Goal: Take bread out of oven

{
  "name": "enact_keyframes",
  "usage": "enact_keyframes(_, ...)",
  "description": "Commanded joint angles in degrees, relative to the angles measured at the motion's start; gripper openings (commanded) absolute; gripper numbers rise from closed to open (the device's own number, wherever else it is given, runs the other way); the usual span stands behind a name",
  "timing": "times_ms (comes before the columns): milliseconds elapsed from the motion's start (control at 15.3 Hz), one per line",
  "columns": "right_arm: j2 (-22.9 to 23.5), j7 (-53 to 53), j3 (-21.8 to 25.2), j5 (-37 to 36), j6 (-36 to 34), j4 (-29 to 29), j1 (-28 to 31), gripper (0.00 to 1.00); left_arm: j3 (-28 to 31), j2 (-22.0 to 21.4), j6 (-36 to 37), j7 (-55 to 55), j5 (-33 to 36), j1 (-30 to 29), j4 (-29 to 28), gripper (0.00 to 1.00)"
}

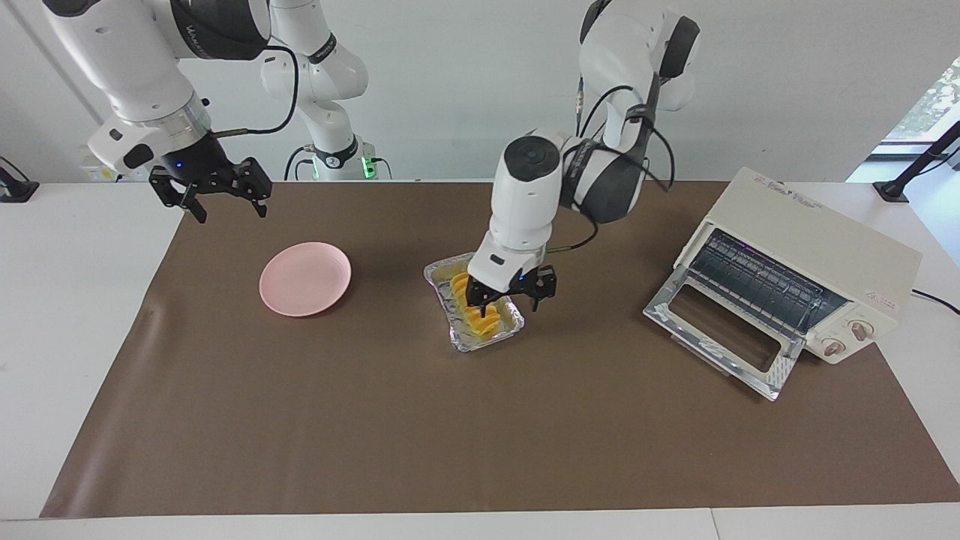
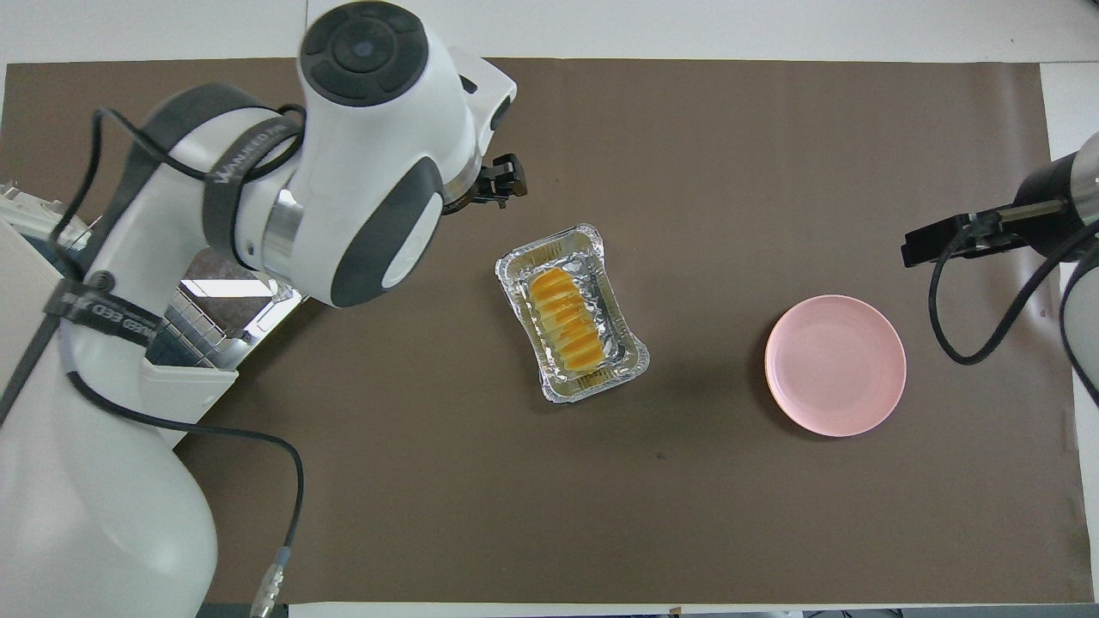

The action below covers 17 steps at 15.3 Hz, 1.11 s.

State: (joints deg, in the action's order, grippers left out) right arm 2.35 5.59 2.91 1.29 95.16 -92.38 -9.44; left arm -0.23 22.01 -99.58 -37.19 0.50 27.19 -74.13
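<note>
Right gripper (image 1: pixel 223 202): fingers apart, empty, raised over tabletop edge near round pink plate (image 1: pixel 305 278), toward right arm's end. Long golden ridged bread (image 1: pixel 474 306) lies in rectangular silver foil tray (image 1: pixel 512 327) beside plate, toward left arm's end. Left gripper (image 1: pixel 507 297): fingers spread, holding nothing, raised high above table, off to tray's oven side. Cream-white boxy toaster oven (image 1: pixel 814 251): well apart from tray, at left arm's end, glass door folded down, rack bare.

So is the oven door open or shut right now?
Open. The oven has its glass door folded down flat onto the table in front of it, leaving the wire rack exposed; no bread sits on it.
</note>
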Motion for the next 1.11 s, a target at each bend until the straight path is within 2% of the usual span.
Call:
enact_keyframes(0,4.0,-0.9,0.1,1.6,3.4,0.0,-5.2,1.0,-0.2,-2.9,0.3,5.2,-1.1,-4.2,-3.9,1.0)
enact_keyframes(196,8.6,-1.0,0.0,5.2,8.3,0.9,-6.8,1.0,-0.2,-4.8,2.6,13.4,-1.1,-9.9,-3.9,1.0)
enact_keyframes(457,13.9,-3.6,-0.4,5.1,15.4,1.1,-12.7,1.0,-0.2,-7.3,7.0,23.0,-1.1,-16.2,-4.4,1.0)
enact_keyframes(652,17.9,-7.9,-0.3,4.9,17.1,1.1,-15.6,1.0,-0.4,-13.2,9.1,31.9,-1.2,-20.0,-9.2,1.0)
enact_keyframes(717,19.7,-11.2,-0.3,4.6,19.6,0.9,-16.2,1.0,-1.3,-15.1,13.5,34.4,-1.2,-22.5,-9.7,1.0)
enact_keyframes(848,20.9,-13.1,-0.3,4.6,21.4,-0.3,-16.7,1.0,-4.8,-15.9,16.3,36.0,-1.3,-26.0,-9.8,1.0)
enact_keyframes(1043,20.4,-14.2,-0.3,4.4,22.0,-3.1,-16.8,1.0,-5.3,-16.8,16.4,37.0,-1.3,-26.1,-10.2,1.0)
